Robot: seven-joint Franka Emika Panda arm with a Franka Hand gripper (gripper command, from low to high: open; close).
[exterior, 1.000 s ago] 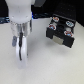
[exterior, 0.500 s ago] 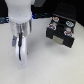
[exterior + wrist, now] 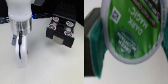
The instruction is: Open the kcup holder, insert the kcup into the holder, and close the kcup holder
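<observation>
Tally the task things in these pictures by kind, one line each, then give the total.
Black kcup holder, drawer pulled open: 1
Green-topped kcup, seen close in the wrist view: 1
Gripper: 1
Total: 3

- Kcup holder [image 3: 61, 31]: black boxy unit standing on the white surface at the exterior view's right; drawer drawn out toward the viewer, exposing round slots with pods whose tops show white and reddish.
- Kcup [image 3: 131, 29]: round green foil top with whitish rim, a printed code and lettering; fills the wrist view, tilted; not discernible in the exterior view.
</observation>
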